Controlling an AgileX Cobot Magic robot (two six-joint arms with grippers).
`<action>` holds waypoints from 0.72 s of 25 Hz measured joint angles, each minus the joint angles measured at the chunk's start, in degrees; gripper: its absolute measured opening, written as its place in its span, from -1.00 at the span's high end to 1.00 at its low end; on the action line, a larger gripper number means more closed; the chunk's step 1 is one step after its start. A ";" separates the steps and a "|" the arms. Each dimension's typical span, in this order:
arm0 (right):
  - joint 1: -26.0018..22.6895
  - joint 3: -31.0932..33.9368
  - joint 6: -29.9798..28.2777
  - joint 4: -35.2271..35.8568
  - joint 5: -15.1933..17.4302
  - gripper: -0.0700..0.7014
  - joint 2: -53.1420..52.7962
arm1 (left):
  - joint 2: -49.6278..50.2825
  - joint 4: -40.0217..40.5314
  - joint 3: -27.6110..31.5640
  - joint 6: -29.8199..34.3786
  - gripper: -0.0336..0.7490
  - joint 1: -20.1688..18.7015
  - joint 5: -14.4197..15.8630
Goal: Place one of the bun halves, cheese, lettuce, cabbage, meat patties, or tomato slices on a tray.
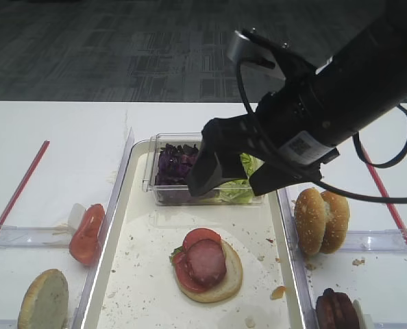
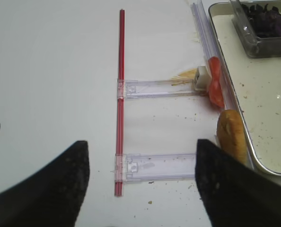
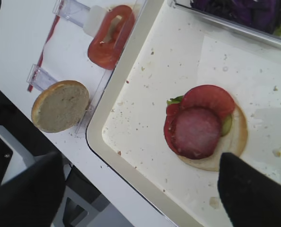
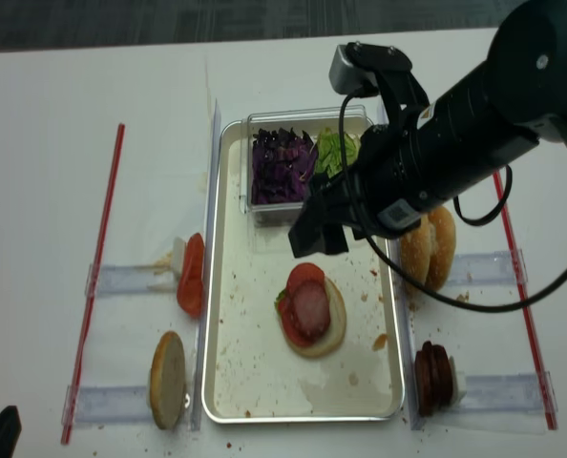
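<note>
On the cream tray (image 1: 138, 281) lies a bun half (image 1: 234, 275) topped with tomato slices (image 1: 198, 237) and one of the meat patties (image 1: 205, 262). My right gripper (image 1: 241, 179) hovers above the tray's far half, open and empty; in the right wrist view the right gripper (image 3: 140, 194) has the stack just ahead of it. A clear box holds cabbage (image 1: 175, 164) and lettuce (image 1: 239, 189). The left gripper (image 2: 143, 189) is open over bare table left of the tray. No cheese shows.
Left of the tray lie more tomato slices (image 1: 87, 233) and a bun half (image 1: 44, 300). To its right are two bun halves (image 1: 321, 221) and meat patties (image 1: 337, 310). Clear plastic holders (image 1: 25, 236) and red strips (image 1: 18, 188) lie on the table.
</note>
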 joint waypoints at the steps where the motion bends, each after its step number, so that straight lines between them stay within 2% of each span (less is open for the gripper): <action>1: 0.00 0.00 0.67 -1.08 0.00 -0.94 0.00 | 0.00 0.00 0.00 0.00 -0.30 0.00 0.00; 13: 0.00 0.00 5.25 -25.15 0.47 -0.94 -0.03 | 0.00 0.00 0.00 0.00 -0.30 0.00 0.00; 18: -0.15 0.00 9.89 -30.22 0.96 -0.94 -0.03 | 0.00 0.00 0.00 0.00 -0.30 0.00 0.00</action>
